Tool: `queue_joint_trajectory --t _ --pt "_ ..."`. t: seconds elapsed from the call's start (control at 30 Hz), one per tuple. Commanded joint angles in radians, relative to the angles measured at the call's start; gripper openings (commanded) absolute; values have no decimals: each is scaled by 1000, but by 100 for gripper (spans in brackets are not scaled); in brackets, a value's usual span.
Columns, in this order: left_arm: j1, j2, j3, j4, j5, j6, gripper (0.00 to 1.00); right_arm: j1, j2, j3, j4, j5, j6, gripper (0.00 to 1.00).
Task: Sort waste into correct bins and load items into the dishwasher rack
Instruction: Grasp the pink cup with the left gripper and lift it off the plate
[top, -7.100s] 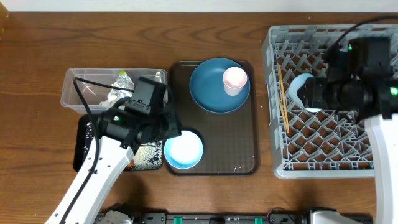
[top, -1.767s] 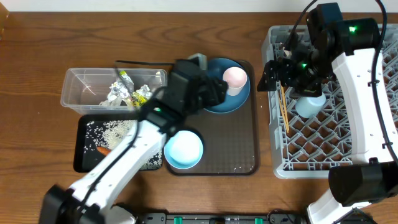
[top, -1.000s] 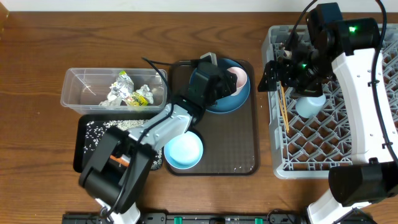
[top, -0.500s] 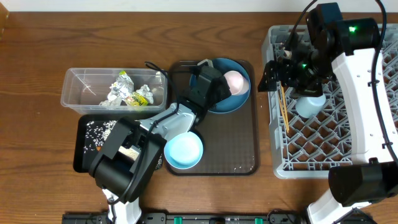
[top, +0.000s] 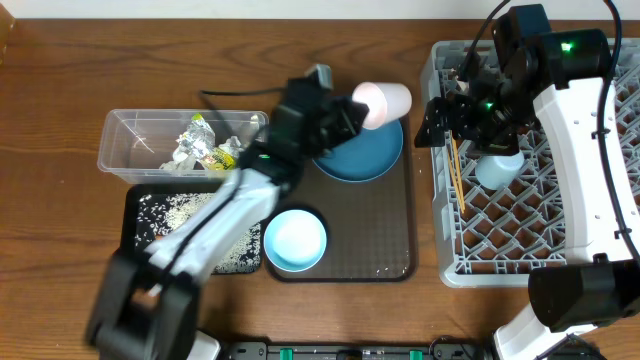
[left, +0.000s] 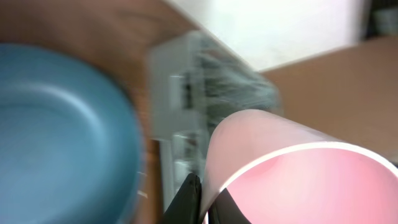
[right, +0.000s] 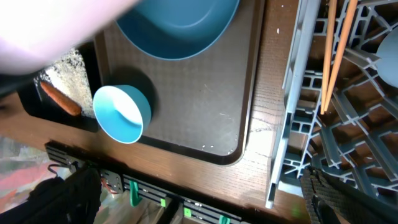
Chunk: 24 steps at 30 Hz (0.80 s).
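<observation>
My left gripper is shut on the rim of the pink cup, which hangs tilted on its side above the far edge of the dark blue plate. In the left wrist view one finger sits outside the pink cup and the other inside. The pale blue bowl stands on the brown tray. My right gripper hovers open over the left edge of the dishwasher rack, with nothing between its fingers. The chopsticks and the light blue cup lie in the rack.
The clear tub holds the tissue and the wrapper. In front of it, the black tray holds rice grains and the carrot. The brown serving tray lies between the bins and the rack.
My left gripper has shut on the pink cup's rim and lifted it off the plate, tipping it toward the right. The right arm has not moved.
</observation>
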Motion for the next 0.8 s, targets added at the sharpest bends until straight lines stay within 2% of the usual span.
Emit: queue_joint_trajectory --t 0.0,0.17,0.27,0.4,0.57,0.6,0.63,0.7,0.73,0.77 --pt "93 -95 2 -43 318 -27 6 -3 -14 13 0 0 -15 99" --pt "255 -140 2 -68 706 -171 6 -3 -14 13 0 0 -14 99" --pt "316 -138 2 -68 887 -185 6 -3 -14 13 0 0 -14 99" --pt "353 -139 2 -68 1020 -204 6 -3 -14 13 3 1 -14 99" --pt "356 -139 2 -68 1088 -202 6 -3 -14 13 29 -24 -21 99" --pt "356 -139 2 -68 1096 -199 6 -3 -15 13 27 -56 -47 89" --pt "356 -139 2 -68 1101 -199 6 -3 -14 13 20 -101 -92 74" --pt "356 -139 2 -68 1107 -199 6 -3 -15 13 -2 -211 -200 18" --pt "356 -139 2 -68 1109 -199 6 -5 -17 13 -11 -251 -235 1" --pt "356 -139 2 -68 1110 -199 6 -6 -19 13 -20 -284 -270 1"
